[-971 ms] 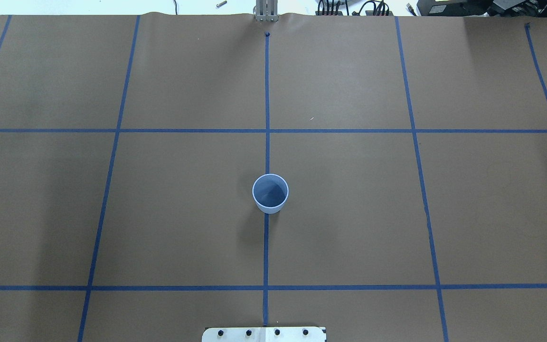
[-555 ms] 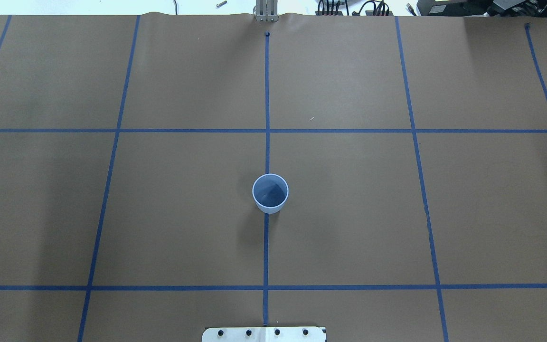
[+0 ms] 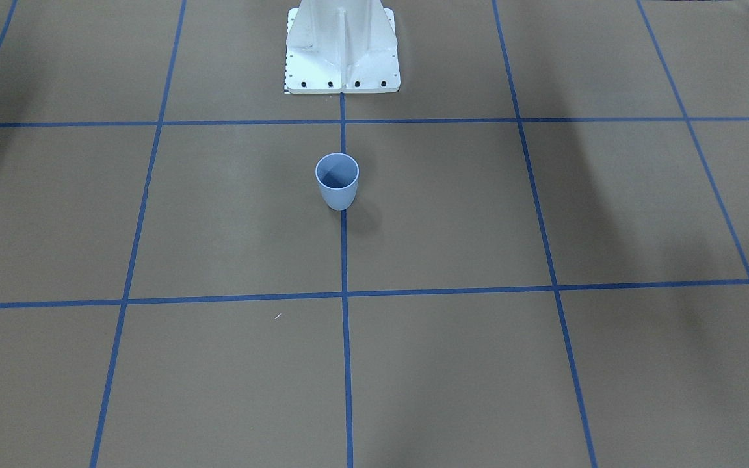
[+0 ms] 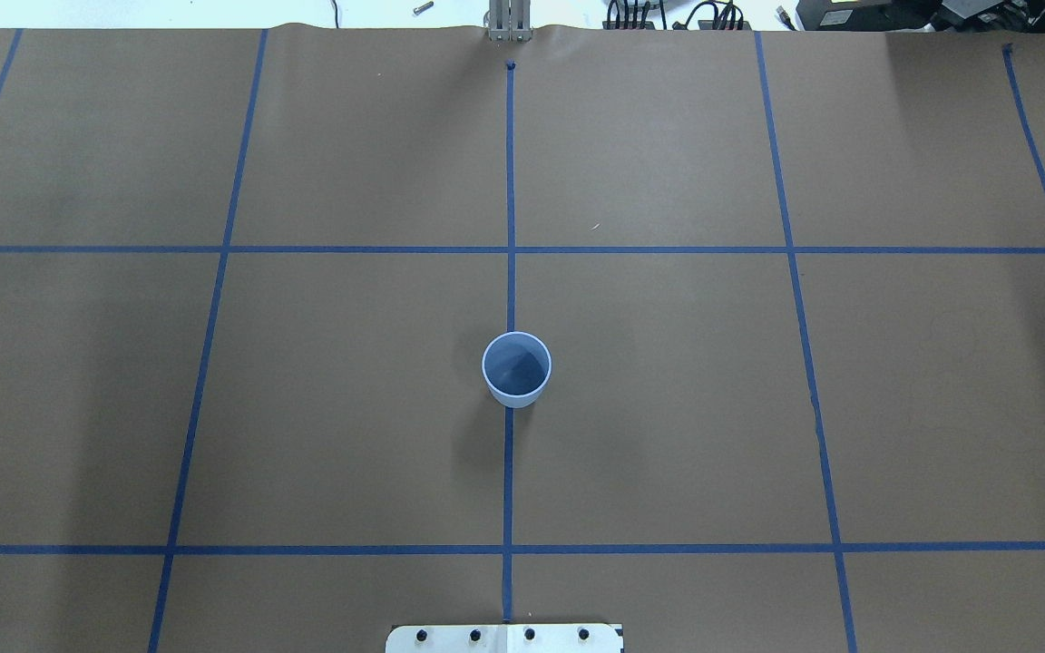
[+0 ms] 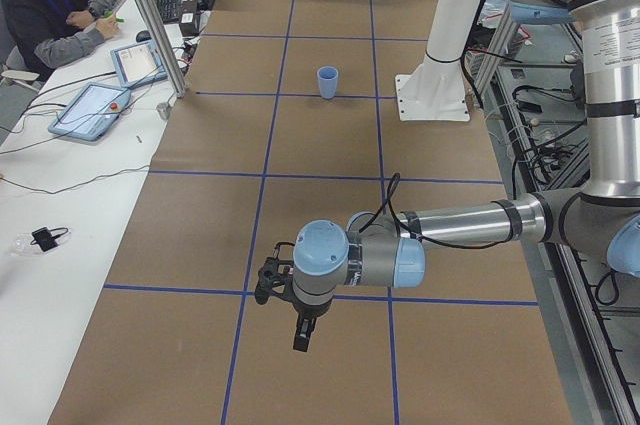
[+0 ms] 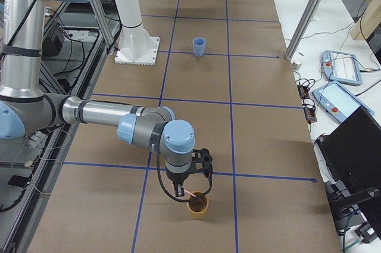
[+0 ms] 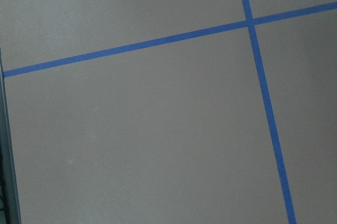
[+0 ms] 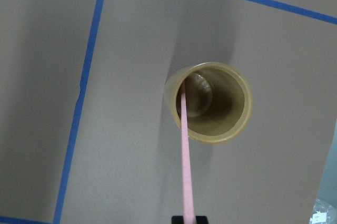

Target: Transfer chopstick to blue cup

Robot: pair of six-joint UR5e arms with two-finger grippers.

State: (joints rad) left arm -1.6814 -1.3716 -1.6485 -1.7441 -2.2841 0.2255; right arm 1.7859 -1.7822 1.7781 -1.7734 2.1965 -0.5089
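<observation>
the right gripper [image 6: 178,190] pinches the pink chopstick [image 8: 184,150], its tip in the tan cup's [image 8: 239,124] mouth. it should lift straight up, keep the stick vertical, then cross to the mid-table blue cup [image 4: 516,396]. the left gripper is open and empty.

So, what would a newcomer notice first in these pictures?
A blue cup stands alone at the middle of the table. Far off at the robot's right end, the right tool holds a pink chopstick whose tip reaches into a tan cup.
</observation>
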